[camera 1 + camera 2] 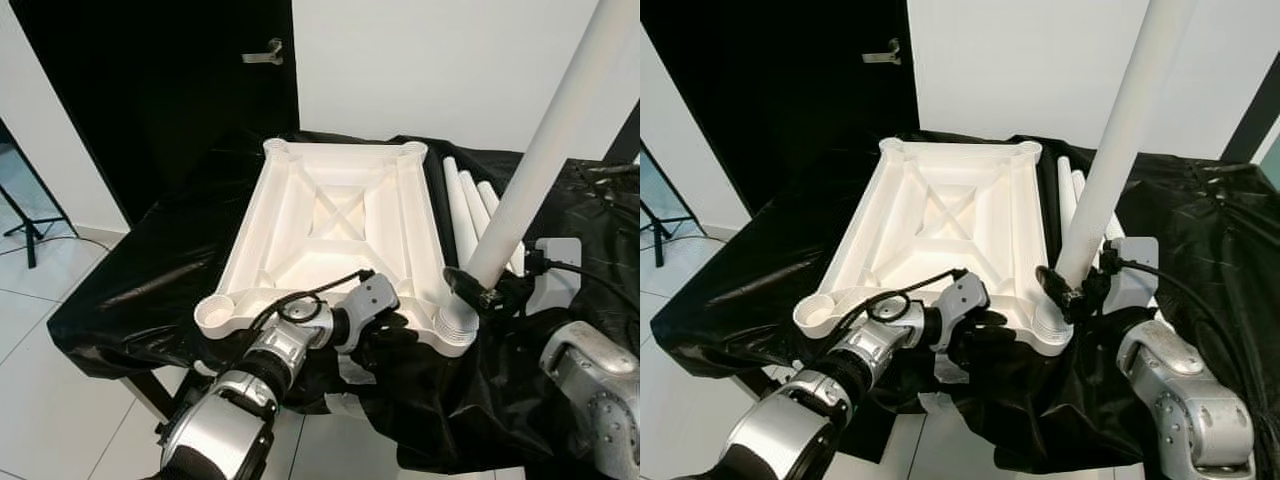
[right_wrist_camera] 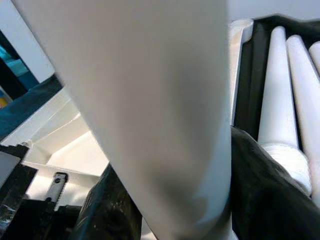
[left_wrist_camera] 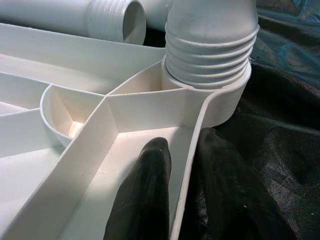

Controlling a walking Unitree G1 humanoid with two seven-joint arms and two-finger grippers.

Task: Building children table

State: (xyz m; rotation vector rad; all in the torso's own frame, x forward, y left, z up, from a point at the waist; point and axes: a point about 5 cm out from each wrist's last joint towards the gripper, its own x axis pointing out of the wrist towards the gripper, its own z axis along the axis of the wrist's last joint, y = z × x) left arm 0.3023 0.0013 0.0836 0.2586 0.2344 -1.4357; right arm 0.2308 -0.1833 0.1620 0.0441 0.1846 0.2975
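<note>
A white plastic tabletop (image 1: pixel 330 215) lies upside down on a black cloth, ribs facing up. A long white leg (image 1: pixel 545 150) leans up and to the right out of the near right corner socket (image 1: pixel 455 325), its threaded end (image 3: pixel 210 55) sitting in that socket. My right gripper (image 1: pixel 487 291) is shut on the leg just above the socket. My left gripper (image 1: pixel 385 325) is shut on the tabletop's near rim (image 3: pixel 187 165) beside that corner, one finger (image 3: pixel 145 200) inside the rim and one outside.
Three more white legs (image 1: pixel 470 205) lie side by side on the cloth right of the tabletop. A black door with a handle (image 1: pixel 265 55) stands behind on the left. White tiled floor (image 1: pixel 50 400) lies below the near left edge.
</note>
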